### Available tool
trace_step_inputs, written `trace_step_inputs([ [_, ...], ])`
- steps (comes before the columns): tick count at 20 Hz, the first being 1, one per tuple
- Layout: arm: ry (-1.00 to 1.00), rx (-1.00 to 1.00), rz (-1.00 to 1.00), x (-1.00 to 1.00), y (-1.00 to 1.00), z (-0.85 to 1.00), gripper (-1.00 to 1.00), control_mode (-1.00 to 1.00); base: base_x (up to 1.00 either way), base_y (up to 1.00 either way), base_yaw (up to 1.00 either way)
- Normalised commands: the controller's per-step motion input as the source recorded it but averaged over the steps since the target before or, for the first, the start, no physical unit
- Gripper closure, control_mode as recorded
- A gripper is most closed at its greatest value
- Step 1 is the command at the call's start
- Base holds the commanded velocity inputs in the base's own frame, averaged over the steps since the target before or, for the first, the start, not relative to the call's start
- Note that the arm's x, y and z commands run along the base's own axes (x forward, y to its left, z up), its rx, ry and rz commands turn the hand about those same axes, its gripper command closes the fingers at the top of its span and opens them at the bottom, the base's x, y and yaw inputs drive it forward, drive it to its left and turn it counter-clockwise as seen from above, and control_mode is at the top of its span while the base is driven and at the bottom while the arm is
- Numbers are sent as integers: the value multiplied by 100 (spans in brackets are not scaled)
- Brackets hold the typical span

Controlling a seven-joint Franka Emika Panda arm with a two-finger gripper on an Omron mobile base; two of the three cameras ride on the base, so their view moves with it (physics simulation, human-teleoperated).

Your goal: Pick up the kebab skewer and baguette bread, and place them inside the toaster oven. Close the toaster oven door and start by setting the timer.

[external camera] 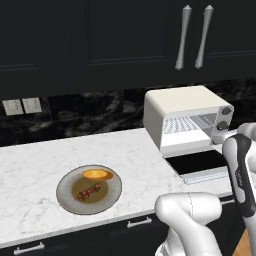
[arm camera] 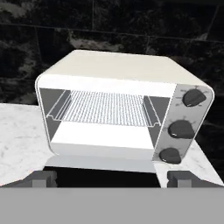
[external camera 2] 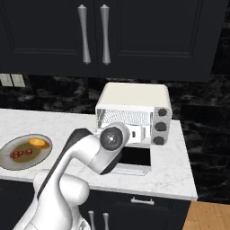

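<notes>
No readable writing anywhere; pincer (arm camera: 112, 178) fingers wide apart, bottom of frame, facing the open toaster oven (arm camera: 118, 109), holding nothing.

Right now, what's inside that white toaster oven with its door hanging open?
Inside the toaster oven sits a bare wire rack with a pale floor below it. No food is in there: the kebab skewer and baguette bread lie on the plate.
</notes>
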Motion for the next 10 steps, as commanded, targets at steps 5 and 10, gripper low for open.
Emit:
trace_step_inputs([
  [5, -25, 0, 0, 36, -21, -4, -100, -100, 0, 0, 0],
  [10, -12, 0, 0, 63, 0, -2, -100, -100, 0, 0, 0],
])
